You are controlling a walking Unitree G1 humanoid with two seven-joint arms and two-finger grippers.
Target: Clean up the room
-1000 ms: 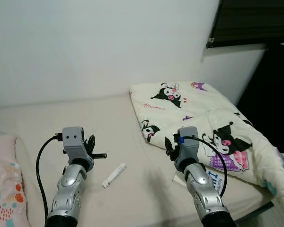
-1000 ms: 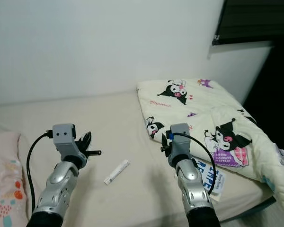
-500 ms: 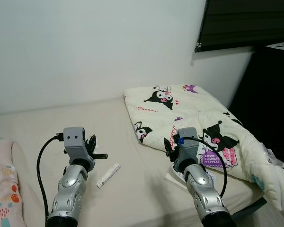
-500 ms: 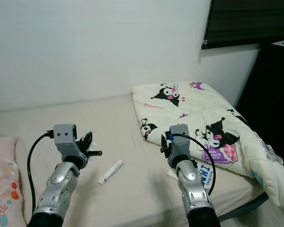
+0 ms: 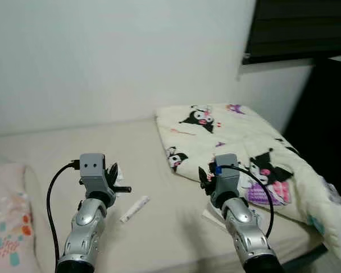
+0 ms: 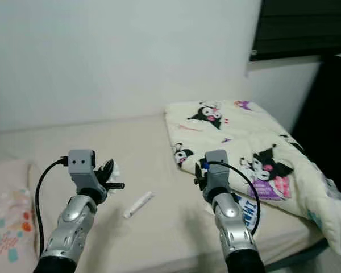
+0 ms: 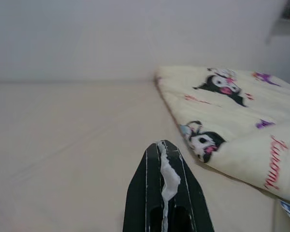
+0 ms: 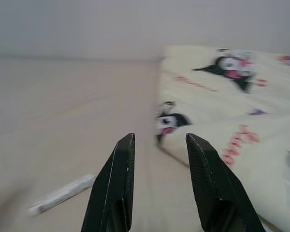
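My left gripper (image 5: 109,174) hovers over the beige bed (image 5: 62,148), shut on a small white scrap of tissue (image 7: 168,175) that shows between its closed fingertips. A white tube (image 5: 134,209) lies on the sheet between the two arms, just right of the left gripper, and appears again as the tube (image 8: 63,194) in the right wrist view. My right gripper (image 8: 159,138) is open and holds nothing, hanging near the edge of the cartoon-print blanket (image 5: 244,148).
A flat packet with blue print (image 6: 248,208) lies under the right forearm by the blanket's edge. A patterned pillow (image 5: 8,222) sits at the left. A white wall runs behind the bed, and a dark window blind (image 5: 301,28) is at the upper right.
The whole picture has swayed sideways and back, so the camera moved. Both arms keep their pose, and the tube and blanket lie where they were.
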